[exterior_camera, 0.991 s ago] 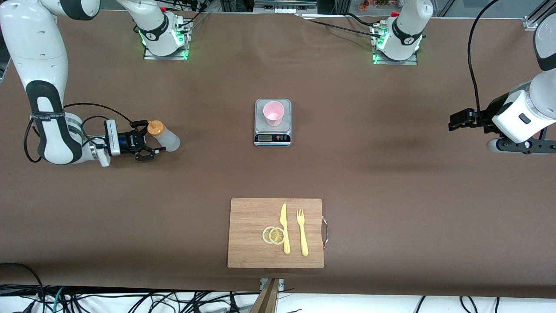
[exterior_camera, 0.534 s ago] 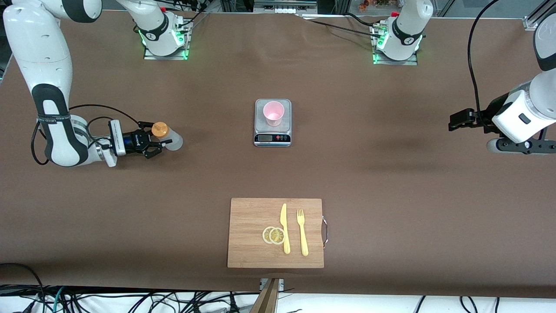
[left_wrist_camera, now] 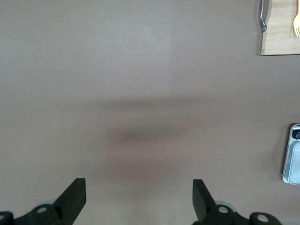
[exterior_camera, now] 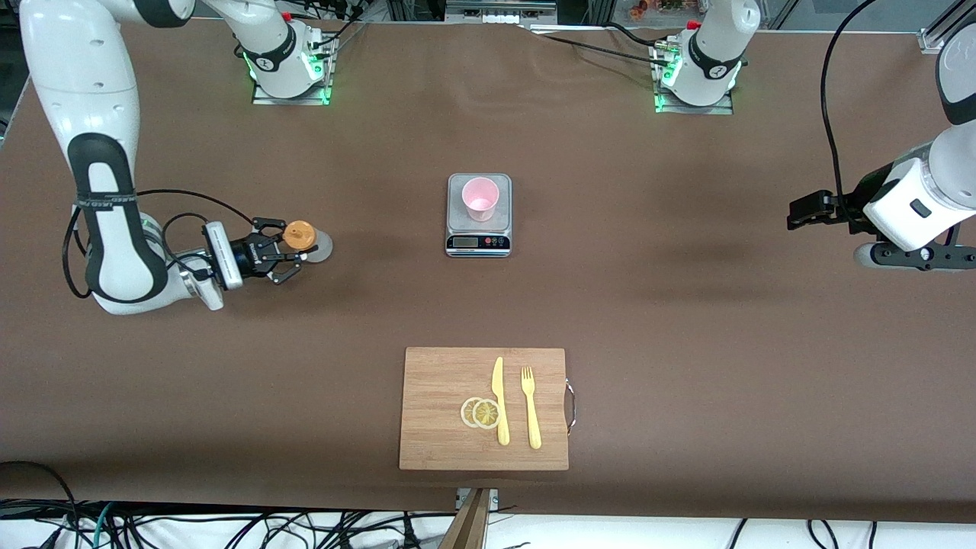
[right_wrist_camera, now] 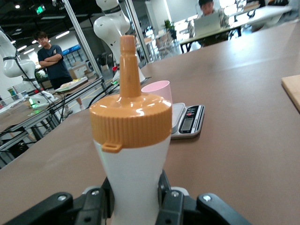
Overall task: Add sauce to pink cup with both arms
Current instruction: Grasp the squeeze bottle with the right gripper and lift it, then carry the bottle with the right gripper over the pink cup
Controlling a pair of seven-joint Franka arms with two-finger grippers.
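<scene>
With the right gripper (exterior_camera: pixel 284 252) at the frame's middle left, we should carry the sauce bottle (exterior_camera: pixel 303 239) upright toward the pink cup (exterior_camera: pixel 480 197) on the kitchen scale (exterior_camera: pixel 478 215) at upper centre, tipping only once the nozzle is over the rim. Its jaws pinch the bottle's body just below the orange cap (right_wrist_camera: pixel 131 118). The left gripper (exterior_camera: pixel 810 210) waits at the right edge, jaws spread wide and empty.

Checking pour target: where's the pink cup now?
In the front view, the pink cup stands on the scale mid-table, farther from the camera than the cutting board.
</scene>
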